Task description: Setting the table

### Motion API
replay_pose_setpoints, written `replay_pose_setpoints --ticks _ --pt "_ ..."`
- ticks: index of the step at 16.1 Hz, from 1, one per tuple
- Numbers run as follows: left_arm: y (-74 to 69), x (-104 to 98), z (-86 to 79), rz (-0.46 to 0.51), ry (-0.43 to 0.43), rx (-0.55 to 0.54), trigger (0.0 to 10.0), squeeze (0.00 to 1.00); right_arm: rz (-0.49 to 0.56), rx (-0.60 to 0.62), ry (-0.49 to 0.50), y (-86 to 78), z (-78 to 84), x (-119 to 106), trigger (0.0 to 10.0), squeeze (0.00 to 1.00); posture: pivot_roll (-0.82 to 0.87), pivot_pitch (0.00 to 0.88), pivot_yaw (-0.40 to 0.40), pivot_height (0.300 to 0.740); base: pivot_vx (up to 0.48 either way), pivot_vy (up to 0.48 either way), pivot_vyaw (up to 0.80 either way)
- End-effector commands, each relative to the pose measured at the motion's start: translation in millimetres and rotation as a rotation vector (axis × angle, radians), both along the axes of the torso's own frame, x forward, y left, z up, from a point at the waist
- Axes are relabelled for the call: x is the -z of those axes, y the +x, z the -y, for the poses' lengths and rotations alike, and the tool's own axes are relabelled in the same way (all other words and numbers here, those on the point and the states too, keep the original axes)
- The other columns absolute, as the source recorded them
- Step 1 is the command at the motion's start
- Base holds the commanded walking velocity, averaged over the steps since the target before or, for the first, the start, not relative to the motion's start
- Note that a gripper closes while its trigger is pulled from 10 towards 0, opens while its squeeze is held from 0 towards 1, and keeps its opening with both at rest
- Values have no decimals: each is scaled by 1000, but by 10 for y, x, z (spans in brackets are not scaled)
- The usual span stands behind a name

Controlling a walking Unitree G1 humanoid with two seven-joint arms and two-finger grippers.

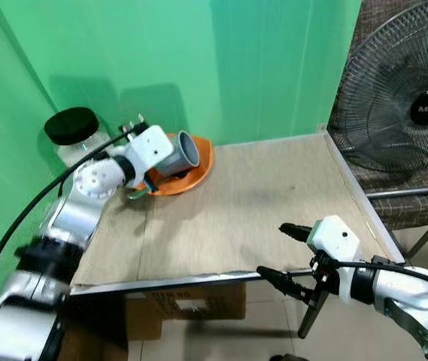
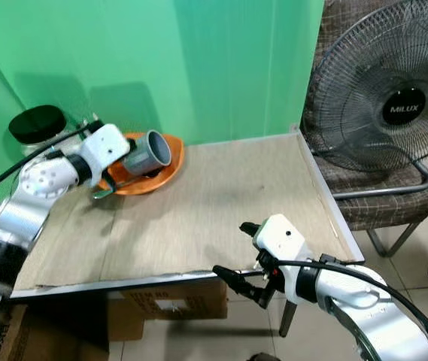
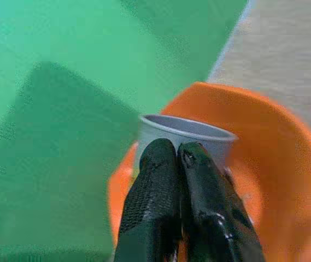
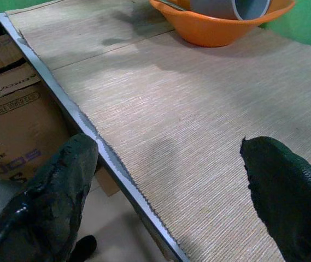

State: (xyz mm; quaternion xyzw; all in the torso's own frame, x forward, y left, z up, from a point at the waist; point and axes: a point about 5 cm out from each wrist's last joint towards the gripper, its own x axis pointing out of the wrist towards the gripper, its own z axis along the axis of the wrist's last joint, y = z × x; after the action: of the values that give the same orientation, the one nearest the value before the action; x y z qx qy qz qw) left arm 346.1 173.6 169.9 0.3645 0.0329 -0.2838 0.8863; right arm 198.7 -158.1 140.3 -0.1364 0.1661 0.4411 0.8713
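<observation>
Pinching grey cup [image 1: 180,153] over orange bowl [image 1: 198,170]: left claw [image 3: 178,164], seemingly closed.

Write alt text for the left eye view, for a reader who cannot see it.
The left end effector holds a grey cup tilted over an orange bowl at the far left of a mat-covered table. The right end effector hangs open at the table's near edge; a fan stands to the right.

Your bench [image 1: 259,203] stood against the wall with the bowl [image 1: 195,171] at its far left corner and the cup [image 1: 179,153] tilted inside it. A jar [image 1: 73,134] sat left of the bowl, a fan [image 1: 402,98] right of the bench, a carton [image 1: 191,302] underneath.
</observation>
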Motion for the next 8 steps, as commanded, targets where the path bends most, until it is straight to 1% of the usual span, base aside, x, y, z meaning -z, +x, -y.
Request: replay_pose_setpoints --ticks 1,3,5,8 --pt "-32 -11 -72 -18 -2 -8 10000 1000 15 -9 10 13 -12 -48 10000 0 -83 0 127 740 0 0 0" --pt "-96 71 -95 -62 -24 8 10000 1000 12 -24 13 23 -25 -52 10000 0 -81 0 124 740 0 0 0" --pt "-137 108 -131 -93 -70 11 10000 1000 3 -39 21 21 -34 -50 10000 0 -83 0 125 740 0 0 0" --pt "-138 140 -211 -124 -64 18 10000 1000 -8 -77 24 49 -56 -43 10000 0 -79 0 122 740 0 0 0"
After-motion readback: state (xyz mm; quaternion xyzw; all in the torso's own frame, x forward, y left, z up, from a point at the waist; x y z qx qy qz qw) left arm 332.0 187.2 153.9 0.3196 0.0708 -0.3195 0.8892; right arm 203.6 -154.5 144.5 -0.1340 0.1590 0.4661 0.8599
